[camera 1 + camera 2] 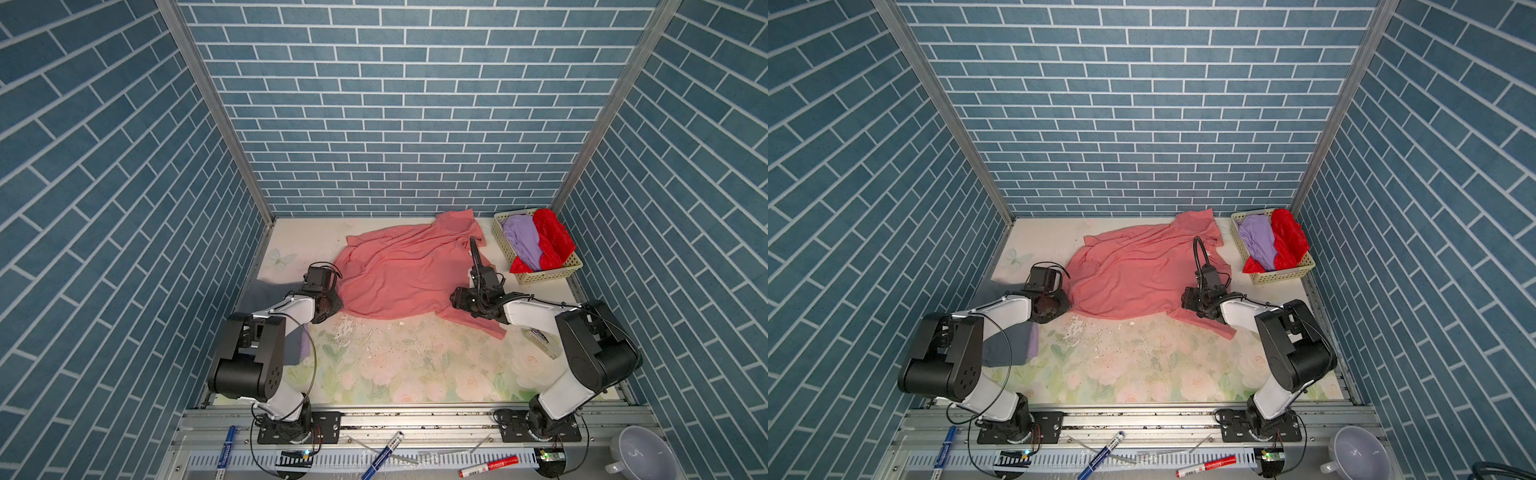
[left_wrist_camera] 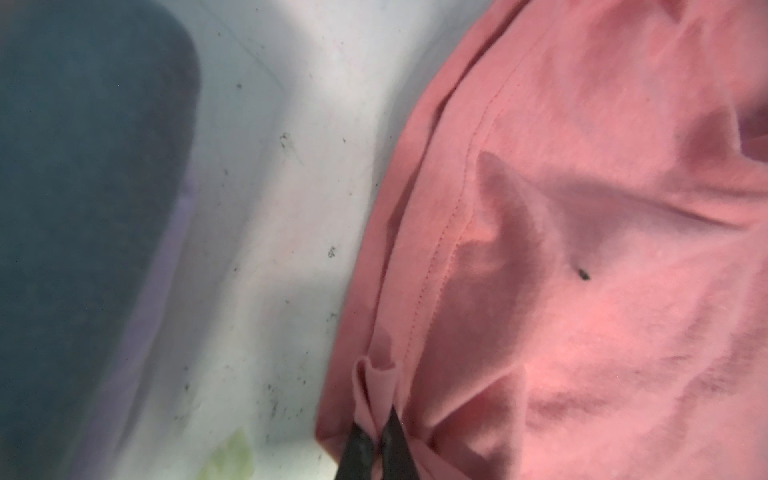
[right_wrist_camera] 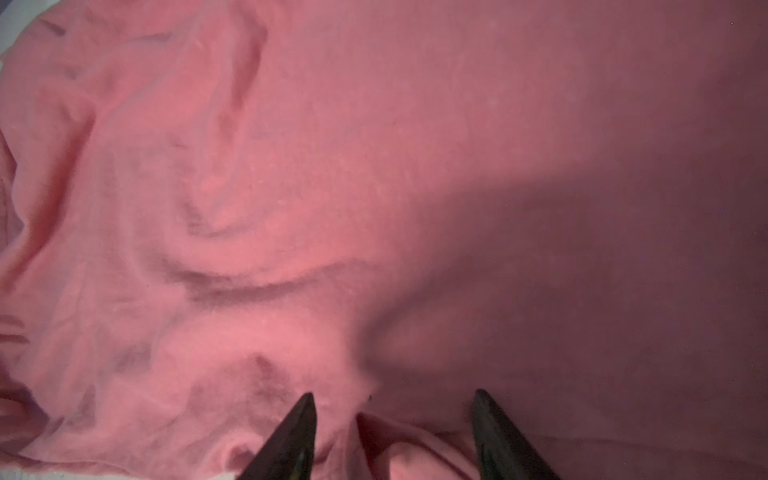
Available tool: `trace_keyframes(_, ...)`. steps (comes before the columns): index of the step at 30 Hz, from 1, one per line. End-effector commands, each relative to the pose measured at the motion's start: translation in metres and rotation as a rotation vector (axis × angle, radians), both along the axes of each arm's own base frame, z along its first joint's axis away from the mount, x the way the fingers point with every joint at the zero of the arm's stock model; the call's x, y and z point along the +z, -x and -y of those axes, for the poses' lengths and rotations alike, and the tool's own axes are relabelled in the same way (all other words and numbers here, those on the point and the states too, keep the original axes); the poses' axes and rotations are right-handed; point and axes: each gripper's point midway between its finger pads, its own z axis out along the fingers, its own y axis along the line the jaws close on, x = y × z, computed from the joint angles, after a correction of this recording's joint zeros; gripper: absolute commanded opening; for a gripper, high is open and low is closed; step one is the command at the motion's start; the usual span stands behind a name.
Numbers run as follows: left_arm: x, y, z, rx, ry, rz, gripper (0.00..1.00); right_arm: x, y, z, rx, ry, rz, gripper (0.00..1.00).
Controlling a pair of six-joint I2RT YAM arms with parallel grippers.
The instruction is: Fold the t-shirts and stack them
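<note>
Markers (image 1: 383,454) and a white bowl (image 1: 640,455) lie along the bottom edge in both top views, outside the work area. Above them, the floral table (image 1: 415,365) is bare in the lower centre.

At centre left, a folded slate grey t-shirt (image 1: 268,293) rests on a lavender layer (image 1: 304,349), partly under the left arm.

The left gripper (image 2: 377,442) is pressed together on a small bunched tuck of hem at the edge of the salmon pink t-shirt (image 1: 399,270). The right gripper (image 3: 395,399) is spread, its tips straddling a raised fold of the same shirt. No cloth is pinched on this side.

The salmon pink t-shirt lies wrinkled and unfolded across the centre of the frame, one sleeve reaching the upper right beside the basket (image 1: 548,277). The basket holds a lavender t-shirt (image 1: 521,241) and a bright red t-shirt (image 1: 552,237).

Probable faults:
- The left pinch holds little cloth. A firm pull may strip it free.
- The right jaws may close on one layer only, or on the wrong wrinkle. The fold would then come out skewed.
- Left arm travel may drag the grey stack out of shape.
</note>
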Motion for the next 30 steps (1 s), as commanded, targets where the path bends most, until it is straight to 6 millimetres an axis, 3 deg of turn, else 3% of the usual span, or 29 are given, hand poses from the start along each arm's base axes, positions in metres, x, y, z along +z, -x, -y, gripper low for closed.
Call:
trace_keyframes(1,-0.011,0.013,-0.001,-0.002,0.003,-0.051,0.07,0.001,0.001,-0.011,0.017,0.006,-0.031,0.52)
trace_keyframes(3,-0.011,0.013,-0.001,0.0,0.004,-0.05,0.07,-0.004,0.002,-0.01,0.009,0.036,-0.034,0.37)
trace_keyframes(5,-0.011,0.012,0.0,0.0,0.008,-0.047,0.07,-0.005,0.003,-0.011,0.005,0.043,-0.039,0.14)
trace_keyframes(7,-0.011,0.013,0.0,-0.002,0.009,-0.049,0.07,0.0,0.007,-0.009,-0.002,0.061,-0.041,0.0)
trace_keyframes(13,-0.008,0.014,-0.001,-0.004,0.006,-0.041,0.07,0.031,0.043,0.0,-0.011,0.118,-0.084,0.0)
trace_keyframes(20,-0.006,0.015,-0.002,-0.016,-0.006,-0.038,0.07,0.027,0.118,-0.013,0.047,0.089,-0.27,0.0)
trace_keyframes(23,-0.005,0.015,-0.003,-0.017,-0.013,-0.038,0.07,0.037,0.135,-0.029,0.108,0.086,-0.262,0.26)
trace_keyframes(24,-0.004,0.015,-0.003,-0.019,-0.014,-0.034,0.07,0.044,0.137,-0.031,0.113,0.094,-0.244,0.4)
trace_keyframes(27,-0.003,0.015,-0.003,-0.02,-0.014,-0.032,0.07,0.066,0.133,-0.028,0.096,0.115,-0.169,0.46)
trace_keyframes(30,-0.002,0.016,-0.003,-0.022,-0.013,-0.029,0.07,0.08,0.124,-0.007,0.013,0.159,-0.093,0.52)
